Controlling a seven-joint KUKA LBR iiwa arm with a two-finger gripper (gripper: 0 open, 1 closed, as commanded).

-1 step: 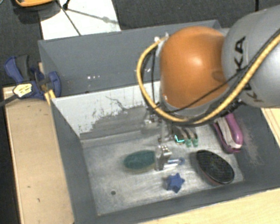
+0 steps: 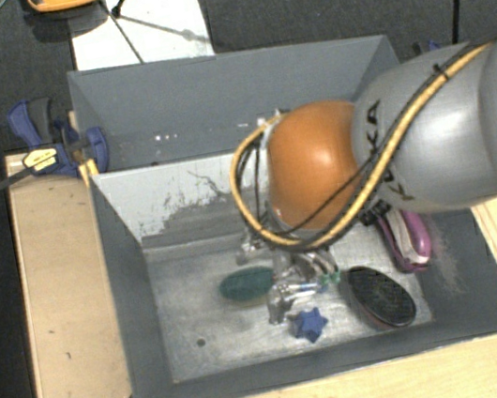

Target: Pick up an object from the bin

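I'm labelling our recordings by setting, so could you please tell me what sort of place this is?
Most likely a robotics lab's bin-picking test cell: a KUKA arm reaches into a grey metal bin holding loose things, such as a green oval lump and a black disc.

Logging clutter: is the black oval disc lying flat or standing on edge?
Flat: the black oval disc shows its broad face, on the bin floor.

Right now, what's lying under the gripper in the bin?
The gripper hangs between a dark green oval thing and a small blue star-shaped thing. The bin floor directly beneath it is covered by the gripper and the orange wrist cover, so I cannot tell.
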